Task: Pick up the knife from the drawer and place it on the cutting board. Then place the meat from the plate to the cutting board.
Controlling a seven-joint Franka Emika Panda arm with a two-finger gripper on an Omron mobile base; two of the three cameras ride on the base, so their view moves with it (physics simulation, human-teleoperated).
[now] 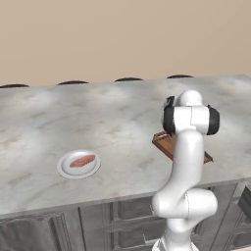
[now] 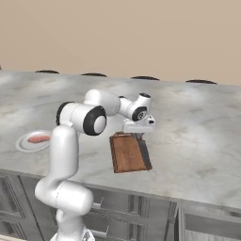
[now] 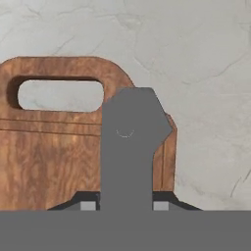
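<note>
Item one, nearest your hand camera: the knife [image 3: 128, 147], its grey handle rising between the fingers [image 3: 88, 206] over the cutting board [image 3: 49, 157]. The fingers are closed tight on the knife. The hand view gives you the board's handle slot with marble showing through it.

Item two: the cutting board [image 2: 128, 153] near the worktop's [image 2: 197, 141] front edge. In your right base view the dark knife [image 2: 143, 151] runs along the board's right side beneath the fingers [image 2: 138, 136]. In your left base view the arm covers most of the board [image 1: 165, 144].

Item three: the plate [image 1: 79, 164] with the meat [image 1: 82, 160] on it, well apart from the board, toward the front edge; the right base view puts the plate [image 2: 33, 141] at far left.
</note>
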